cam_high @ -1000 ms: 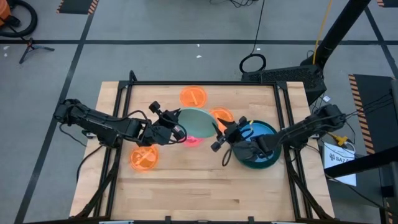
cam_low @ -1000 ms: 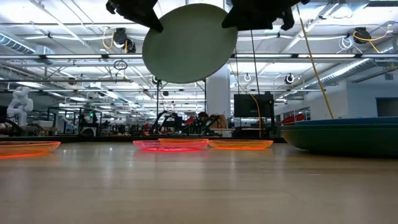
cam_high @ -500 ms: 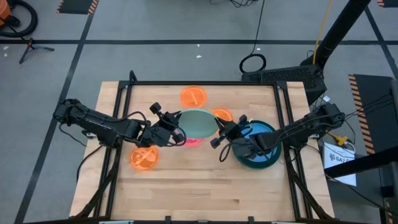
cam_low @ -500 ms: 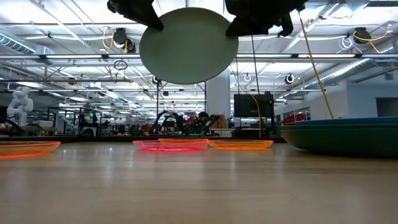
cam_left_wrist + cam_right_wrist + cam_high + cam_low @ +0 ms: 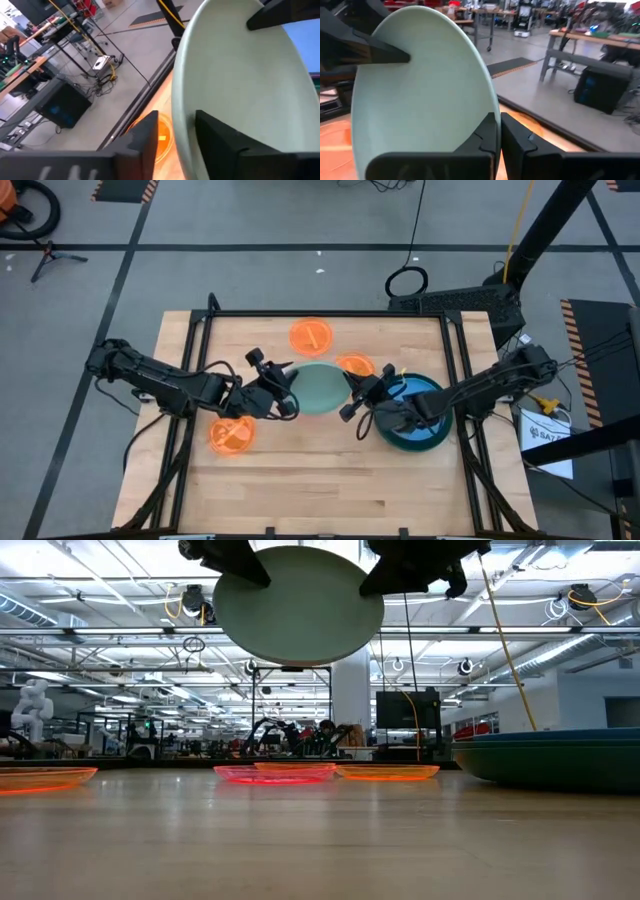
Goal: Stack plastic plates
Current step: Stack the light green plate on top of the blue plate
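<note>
A mint plate (image 5: 320, 387) hangs tilted above the table's middle, between my two grippers. My right gripper (image 5: 496, 125) is shut on the plate's right rim. My left gripper (image 5: 172, 130) stands open at the plate's left rim (image 5: 179, 125), one finger on each side of it. Three orange plates (image 5: 311, 335) (image 5: 355, 365) (image 5: 232, 435) lie flat on the table. A pink plate (image 5: 275, 775) lies under the mint one and shows only in the low view. A blue plate (image 5: 420, 392) rests in a dark green plate (image 5: 415, 435) at the right. My right gripper pinches the mint plate's rim (image 5: 492, 107) between its two fingers, coming about level from the table's right. The plate is lifted clear of the table and tilted. My left gripper's fingers (image 5: 220, 140) stand apart around the opposite rim; I cannot tell whether either finger touches the plate.
The table is bare wood along its near side (image 5: 320, 490). A black frame (image 5: 455, 380) runs along the table's left, right and far edges. The green and blue stack stands right under my right arm.
The mint plate has tipped a little further toward level. Its lower edge has swung toward the table's near edge, so in the high view it now covers the pink plate. Both arms have stayed about where they were.
</note>
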Robot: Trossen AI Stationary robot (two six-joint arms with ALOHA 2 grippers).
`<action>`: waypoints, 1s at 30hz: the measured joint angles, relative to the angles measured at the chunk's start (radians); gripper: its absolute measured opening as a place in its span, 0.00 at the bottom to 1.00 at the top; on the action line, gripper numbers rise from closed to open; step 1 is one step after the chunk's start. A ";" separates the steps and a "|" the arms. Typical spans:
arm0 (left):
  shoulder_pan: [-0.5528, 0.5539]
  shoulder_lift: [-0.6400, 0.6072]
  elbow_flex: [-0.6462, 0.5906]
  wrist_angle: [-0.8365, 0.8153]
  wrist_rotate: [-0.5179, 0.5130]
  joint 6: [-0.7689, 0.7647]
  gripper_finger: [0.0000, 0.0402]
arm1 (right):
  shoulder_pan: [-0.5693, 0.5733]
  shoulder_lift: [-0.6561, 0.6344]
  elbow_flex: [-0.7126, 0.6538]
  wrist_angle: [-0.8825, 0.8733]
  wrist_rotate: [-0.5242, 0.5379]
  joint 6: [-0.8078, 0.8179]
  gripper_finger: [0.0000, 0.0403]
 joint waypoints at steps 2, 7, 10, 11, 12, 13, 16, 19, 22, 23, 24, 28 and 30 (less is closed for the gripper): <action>-0.004 0.000 0.000 -0.004 0.002 0.011 0.40 | -0.012 -0.022 0.000 -0.057 -0.047 0.038 0.01; -0.027 0.002 0.000 0.000 -0.001 0.055 0.51 | -0.077 -0.102 0.002 -0.287 -0.200 0.184 0.00; -0.046 -0.002 0.000 -0.003 -0.005 0.072 0.53 | -0.132 -0.163 0.002 -0.447 -0.312 0.241 0.00; -0.049 -0.003 0.000 -0.004 -0.013 0.076 0.54 | -0.153 -0.185 0.002 -0.492 -0.358 0.253 0.00; -0.049 -0.003 0.000 -0.004 -0.019 0.083 0.54 | -0.172 -0.209 0.002 -0.533 -0.401 0.266 0.00; -0.049 -0.003 0.000 -0.004 -0.022 0.088 0.54 | -0.193 -0.232 0.002 -0.573 -0.453 0.276 0.00; -0.049 -0.003 0.000 -0.005 -0.023 0.090 0.54 | -0.265 -0.309 0.002 -0.713 -0.638 0.310 0.00; -0.050 -0.003 0.000 -0.004 -0.023 0.097 0.54 | -0.339 -0.383 0.001 -0.863 -0.845 0.344 0.00; -0.049 -0.003 0.000 -0.004 -0.023 0.097 0.54 | -0.395 -0.445 0.001 -0.985 -0.987 0.371 0.00; -0.048 -0.003 0.000 -0.004 -0.023 0.098 0.54 | -0.410 -0.462 0.001 -1.033 -1.013 0.379 0.00; -0.047 -0.003 0.000 -0.003 -0.023 0.097 0.54 | -0.423 -0.476 0.001 -1.091 -1.034 0.388 0.00; -0.041 -0.003 0.000 -0.002 -0.023 0.097 0.54 | -0.469 -0.502 0.001 -1.377 -1.039 0.423 0.00; -0.041 -0.003 0.000 -0.002 -0.023 0.097 0.54 | -0.478 -0.501 0.001 -1.497 -1.006 0.449 0.00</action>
